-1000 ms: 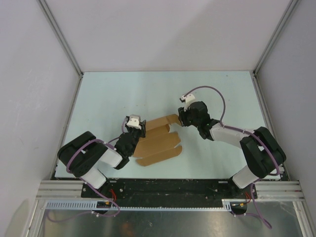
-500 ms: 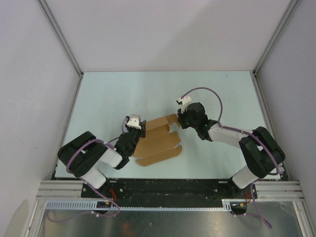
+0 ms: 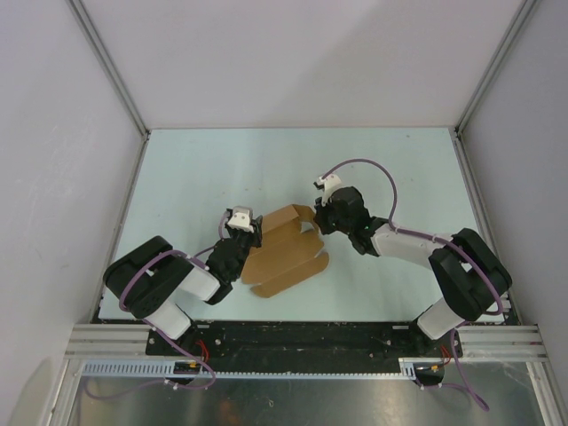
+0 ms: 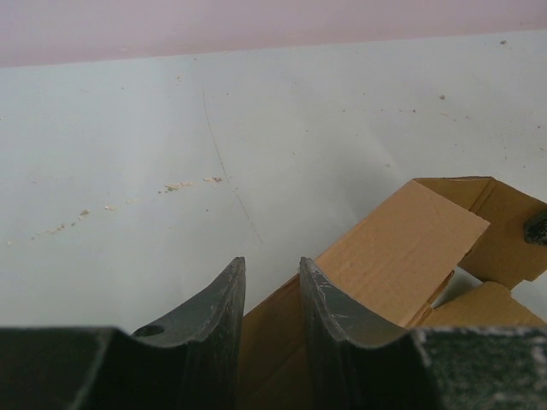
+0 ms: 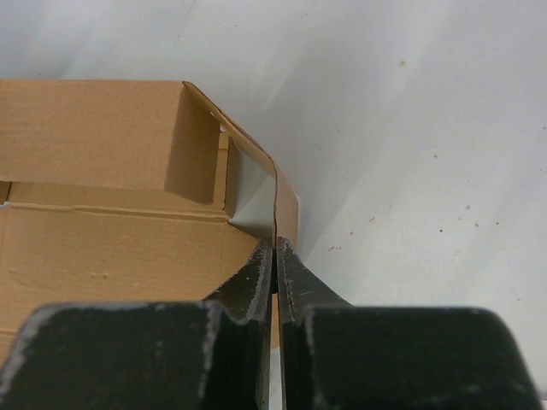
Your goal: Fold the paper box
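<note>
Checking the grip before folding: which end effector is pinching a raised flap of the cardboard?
The right end effector, shut on an upright flap of the paper box; the left end effector has its fingers apart at the other side.

The paper box, left pincer and right pincer block the near middle; the far desk gives passage.

Count: 1 cardboard box. 2 arms. 2 grippers: left gripper, right gripper. 1 table. 2 purple cables.
</note>
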